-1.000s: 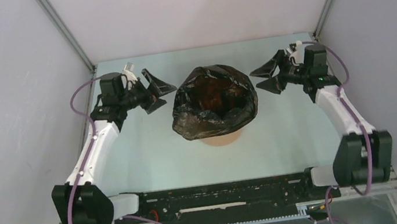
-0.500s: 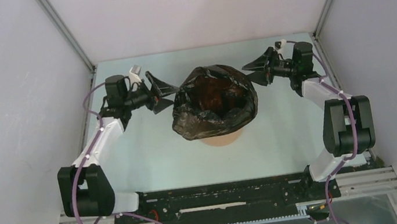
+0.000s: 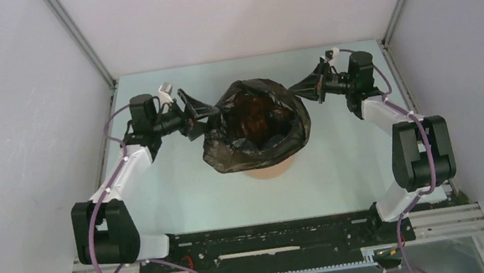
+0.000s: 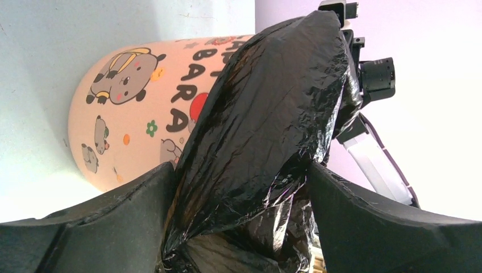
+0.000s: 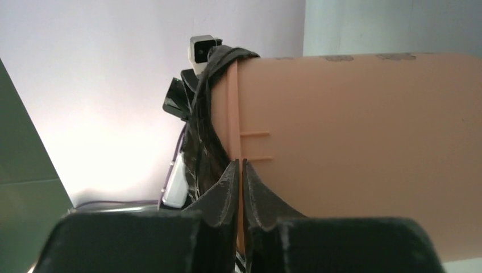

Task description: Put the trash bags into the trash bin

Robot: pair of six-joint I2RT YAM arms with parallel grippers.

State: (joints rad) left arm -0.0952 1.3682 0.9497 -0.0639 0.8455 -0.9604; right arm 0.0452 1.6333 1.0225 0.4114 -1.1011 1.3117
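Straddling trash bag (image 3: 227, 154), draped over trash bin (image 3: 270, 170), w/ left gripper (image 4: 241, 176) wide open, right gripper (image 5: 240, 166) nearly shut at rim, catch unclear; judging film light, limp, slippery, best pinched at rim folds.

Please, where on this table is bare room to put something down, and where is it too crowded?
Bare table lies in the wide near strip between the orange bin and the base rail, and in a far strip behind the bin. Crowded: both flanks of the black bag, where the left gripper and right gripper meet it.
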